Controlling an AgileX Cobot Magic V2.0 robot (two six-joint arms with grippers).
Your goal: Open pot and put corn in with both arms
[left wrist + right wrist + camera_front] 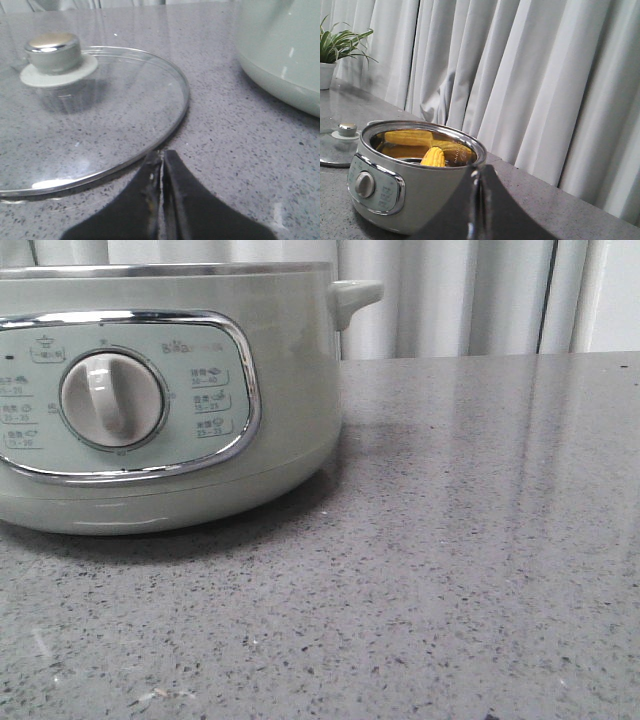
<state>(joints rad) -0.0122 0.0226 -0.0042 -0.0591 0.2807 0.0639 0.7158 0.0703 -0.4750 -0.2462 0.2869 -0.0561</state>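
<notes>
The bright yellow corn cob (433,157) stands inside the open, pale sage-green round electric pot (395,175), beyond the clenched, empty right gripper (479,175). Its panel lettering is too blurred to read. The clear glass lid (90,125) lies on the speckled grey counter (480,540), just ahead of the clenched, empty left gripper (161,159).

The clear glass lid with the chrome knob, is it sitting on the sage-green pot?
No, the glass lid lies flat on the grey countertop beside the pot.
</notes>
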